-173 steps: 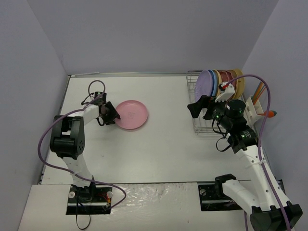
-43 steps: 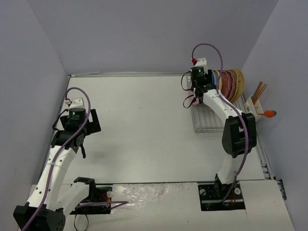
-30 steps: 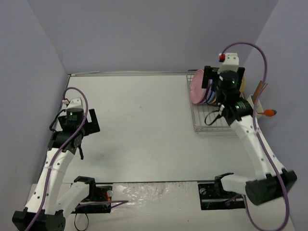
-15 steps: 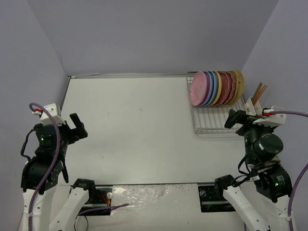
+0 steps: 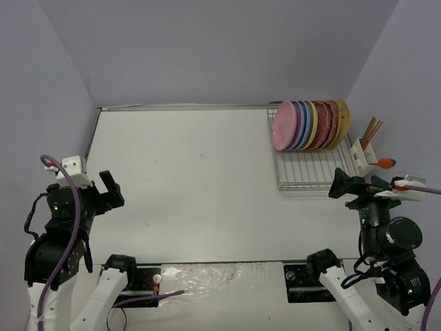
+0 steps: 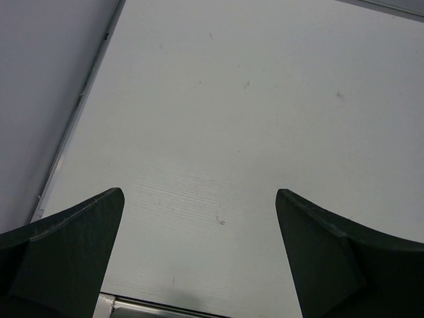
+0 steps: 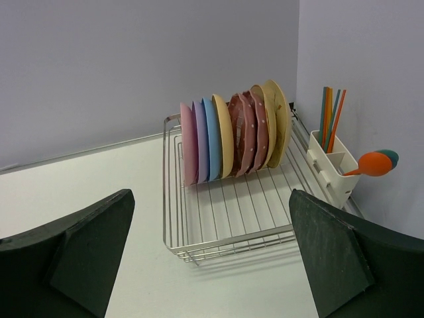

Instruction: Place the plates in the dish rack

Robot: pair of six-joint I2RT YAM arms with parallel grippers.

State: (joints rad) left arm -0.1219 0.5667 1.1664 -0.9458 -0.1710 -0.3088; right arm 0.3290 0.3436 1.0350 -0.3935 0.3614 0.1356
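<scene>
The left gripper [image 6: 199,199] and right gripper [image 7: 212,196] are both wide open and hold nothing. The plates [image 7: 232,136] stand packed in the rack [image 7: 225,222], ahead of the right gripper. If it bumps the rack, they could tip over. The table [image 5: 207,172] is flat and white. Plain grey-purple walls [image 5: 207,48] are all around.

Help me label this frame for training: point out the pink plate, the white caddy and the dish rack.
pink plate [image 7: 187,144], right wrist view, its front face.
white caddy [image 7: 326,173], right wrist view, its side wall.
dish rack [image 7: 232,215], right wrist view, bare floor wires.
</scene>
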